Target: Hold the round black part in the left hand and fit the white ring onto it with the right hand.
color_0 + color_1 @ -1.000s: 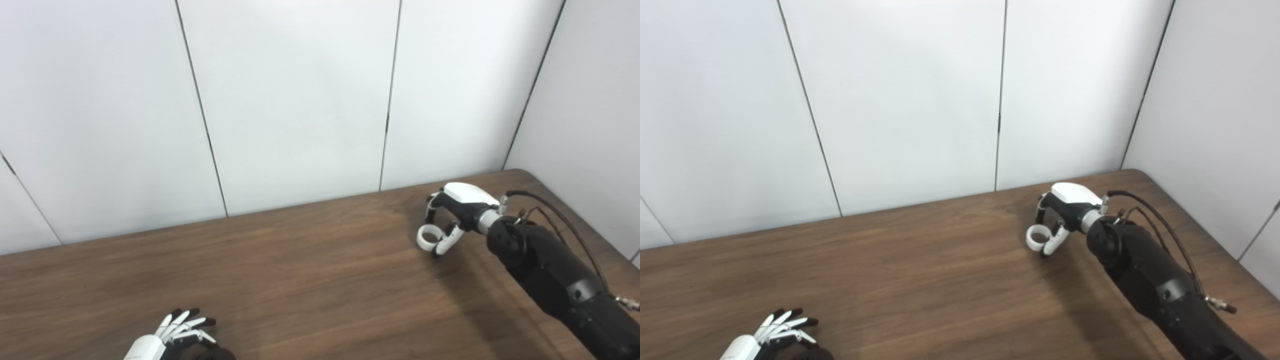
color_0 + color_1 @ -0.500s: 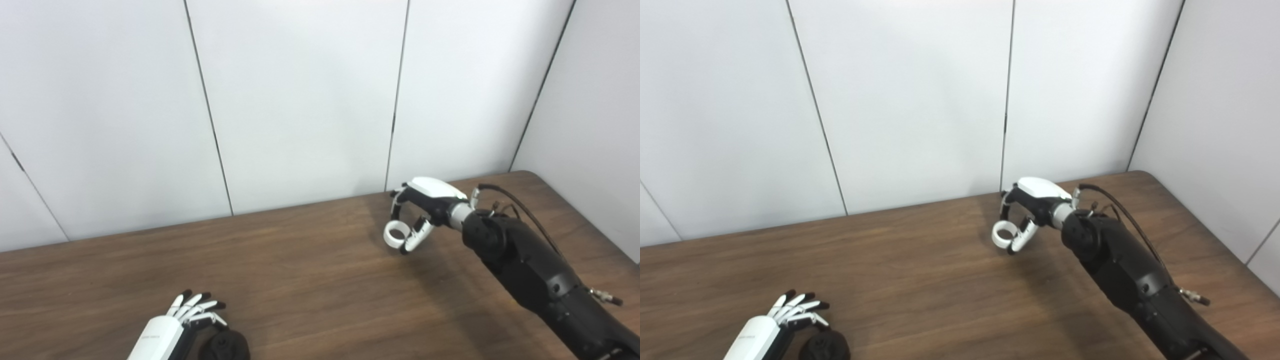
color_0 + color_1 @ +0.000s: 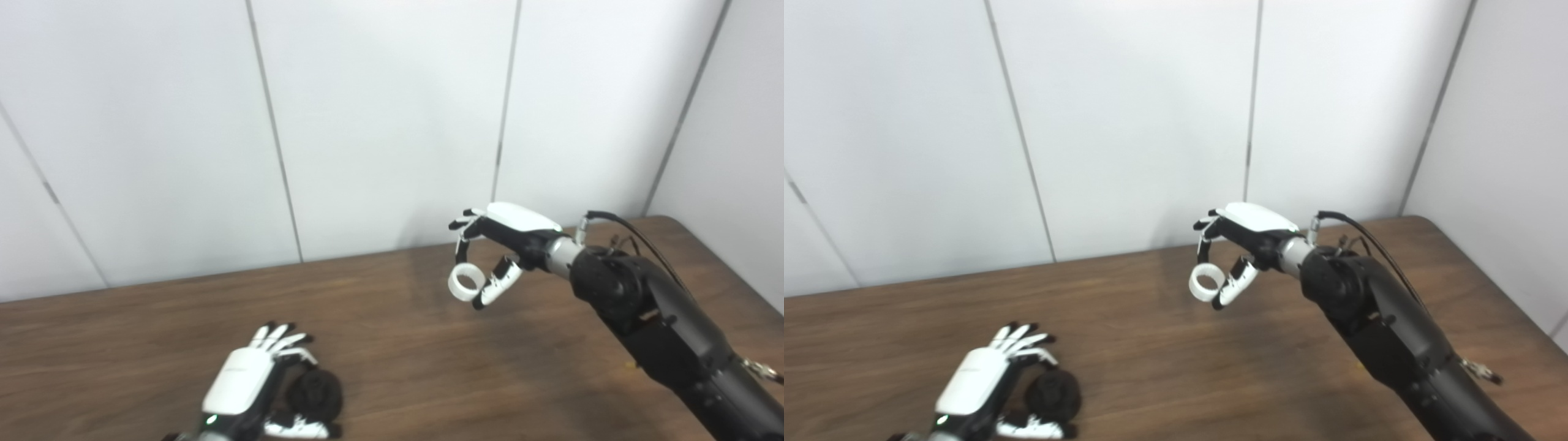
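While my left hand (image 3: 245, 383) cups the round black part (image 3: 315, 392), my right hand (image 3: 499, 245) pinches the white ring (image 3: 463, 282) above the table (image 3: 392, 343).

The right hand (image 3: 499, 248) was raised on an outstretched black arm, thumb and fingers pinched together, while the left hand (image 3: 245, 383) sat low, palm down, fingers curled to its right.

**Brown wood-grain table against white panels**

The dark brown wood-grain table (image 3: 398, 343) spans the frame — its far edge meets the white wall panels (image 3: 380, 122), and its far right corner is rounded. Near the front left sits the round black part (image 3: 315, 392), whether resting on the tabletop or just above it is unclear.
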Motion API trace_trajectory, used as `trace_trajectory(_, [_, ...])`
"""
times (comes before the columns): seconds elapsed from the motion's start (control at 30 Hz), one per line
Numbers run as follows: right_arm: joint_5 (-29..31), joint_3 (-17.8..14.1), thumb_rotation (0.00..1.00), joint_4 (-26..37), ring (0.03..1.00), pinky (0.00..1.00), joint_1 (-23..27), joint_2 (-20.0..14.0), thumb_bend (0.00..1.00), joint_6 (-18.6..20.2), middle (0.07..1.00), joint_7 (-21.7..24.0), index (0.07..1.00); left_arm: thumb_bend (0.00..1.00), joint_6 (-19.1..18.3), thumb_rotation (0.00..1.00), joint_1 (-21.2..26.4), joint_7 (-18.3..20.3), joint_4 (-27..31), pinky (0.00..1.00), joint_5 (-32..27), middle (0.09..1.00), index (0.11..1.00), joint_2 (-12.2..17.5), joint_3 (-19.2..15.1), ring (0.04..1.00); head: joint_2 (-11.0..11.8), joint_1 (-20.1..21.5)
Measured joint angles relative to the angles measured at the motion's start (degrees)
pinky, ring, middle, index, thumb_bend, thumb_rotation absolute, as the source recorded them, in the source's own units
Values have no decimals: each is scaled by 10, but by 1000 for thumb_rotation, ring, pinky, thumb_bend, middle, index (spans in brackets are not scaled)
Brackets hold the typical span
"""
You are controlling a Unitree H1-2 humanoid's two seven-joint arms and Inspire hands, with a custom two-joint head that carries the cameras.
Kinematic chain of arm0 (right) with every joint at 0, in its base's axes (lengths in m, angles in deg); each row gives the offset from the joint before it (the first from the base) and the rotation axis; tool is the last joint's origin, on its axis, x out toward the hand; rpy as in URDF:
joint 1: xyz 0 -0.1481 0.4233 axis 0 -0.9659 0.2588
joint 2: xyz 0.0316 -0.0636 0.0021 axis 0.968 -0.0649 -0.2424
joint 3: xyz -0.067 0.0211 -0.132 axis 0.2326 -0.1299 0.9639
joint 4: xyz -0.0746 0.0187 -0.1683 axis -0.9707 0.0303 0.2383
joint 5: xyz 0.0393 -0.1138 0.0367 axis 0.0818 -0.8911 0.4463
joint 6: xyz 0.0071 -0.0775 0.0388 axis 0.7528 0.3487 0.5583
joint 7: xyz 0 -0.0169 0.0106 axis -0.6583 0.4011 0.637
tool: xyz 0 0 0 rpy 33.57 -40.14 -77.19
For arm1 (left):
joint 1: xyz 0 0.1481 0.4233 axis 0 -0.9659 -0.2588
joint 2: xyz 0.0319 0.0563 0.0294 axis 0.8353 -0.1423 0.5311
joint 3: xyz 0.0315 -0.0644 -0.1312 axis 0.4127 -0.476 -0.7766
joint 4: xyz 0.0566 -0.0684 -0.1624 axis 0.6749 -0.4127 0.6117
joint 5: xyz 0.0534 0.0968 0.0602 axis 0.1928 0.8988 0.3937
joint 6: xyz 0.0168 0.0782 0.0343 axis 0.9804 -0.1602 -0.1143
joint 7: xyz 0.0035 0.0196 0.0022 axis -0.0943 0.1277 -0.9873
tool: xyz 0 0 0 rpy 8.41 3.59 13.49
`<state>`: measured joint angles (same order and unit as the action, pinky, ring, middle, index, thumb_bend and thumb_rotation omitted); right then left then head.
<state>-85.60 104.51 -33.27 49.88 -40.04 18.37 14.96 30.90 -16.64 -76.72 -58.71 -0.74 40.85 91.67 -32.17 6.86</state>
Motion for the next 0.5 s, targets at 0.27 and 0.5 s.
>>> trace_trajectory(0.27, [8, 17, 126, 24, 991, 961, 2, 35, 516, -15, 897, 18, 476, 522, 0, 46, 23, -21, -31, 1000, 13, 845, 478, -14, 11, 951, -2, -14])
trace_trajectory(0.5, [13, 25, 126, 23, 1000, 977, 2, 65, 517, -37, 897, 19, 477, 521, -2, 48, 28, -25, -34, 1000, 16, 846, 478, -15, 21, 953, 2, -25])
